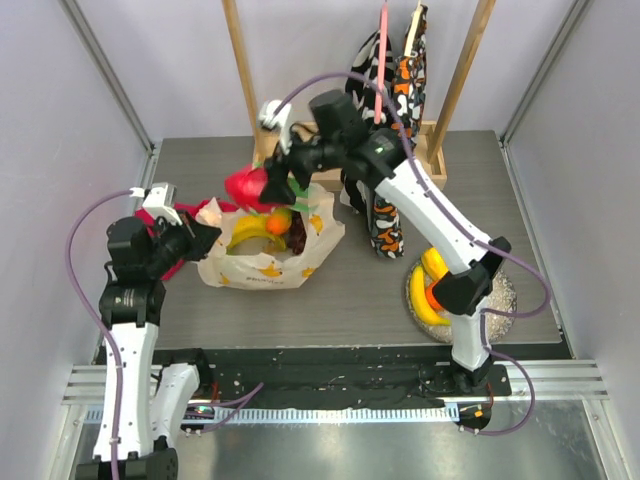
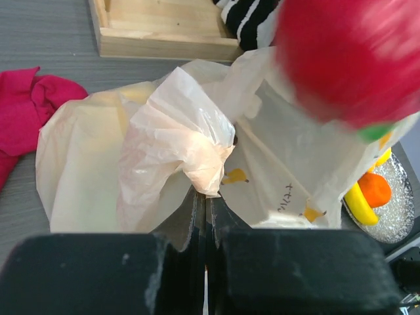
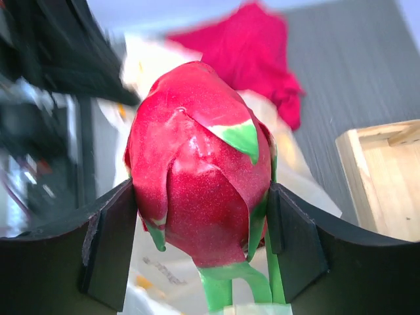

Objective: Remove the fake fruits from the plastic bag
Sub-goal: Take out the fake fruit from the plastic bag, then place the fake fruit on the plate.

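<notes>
Fingers [image 3: 108, 249] of the right gripper [image 3: 200, 203] stand wide apart, clamped on both sides of a glossy red fruit [image 3: 197, 157] with green tips, held above the far rim of the plastic bag [image 1: 262, 270]. Left gripper [image 2: 205, 200] fingers are pressed together, pinching a fold of the crinkly cream bag's left edge; bananas [image 1: 250, 233] and an orange [image 1: 280, 218] lie inside.

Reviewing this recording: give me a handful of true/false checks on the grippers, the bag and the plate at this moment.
1. The right gripper holds a red fruit with green scales. True.
2. The left gripper is open, clear of the plastic bag. False: it is shut, pinching a fold of the bag.
3. The bag is empty. False: a banana and an orange show inside.
4. Yellow bananas lie on the silver plate. True.
</notes>
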